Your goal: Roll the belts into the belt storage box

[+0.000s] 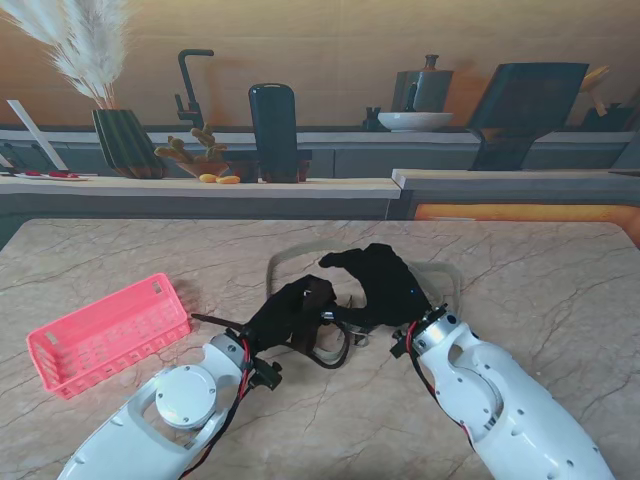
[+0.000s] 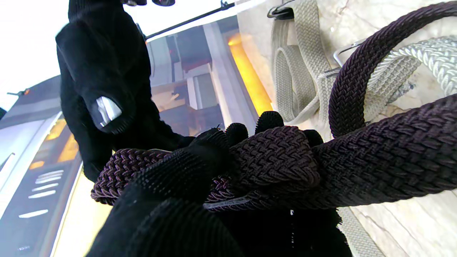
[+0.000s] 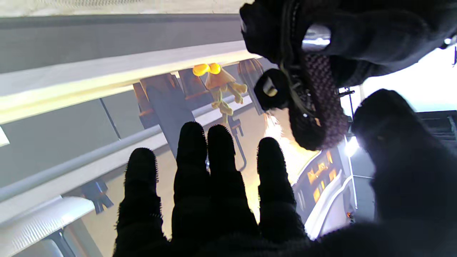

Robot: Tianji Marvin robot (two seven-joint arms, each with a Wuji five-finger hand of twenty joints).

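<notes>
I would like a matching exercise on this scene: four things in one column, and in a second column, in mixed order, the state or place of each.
Things:
1. dark braided belt
2. beige belt
3. pink storage box
4. right robot hand

States or places:
A. on the table's left side, holding no belt
B. fingers spread, holding nothing
C. lying on the marble table, not held
D. gripped by the left robot hand

Pairs: 1-D, 2-C, 3-A, 4-B
</notes>
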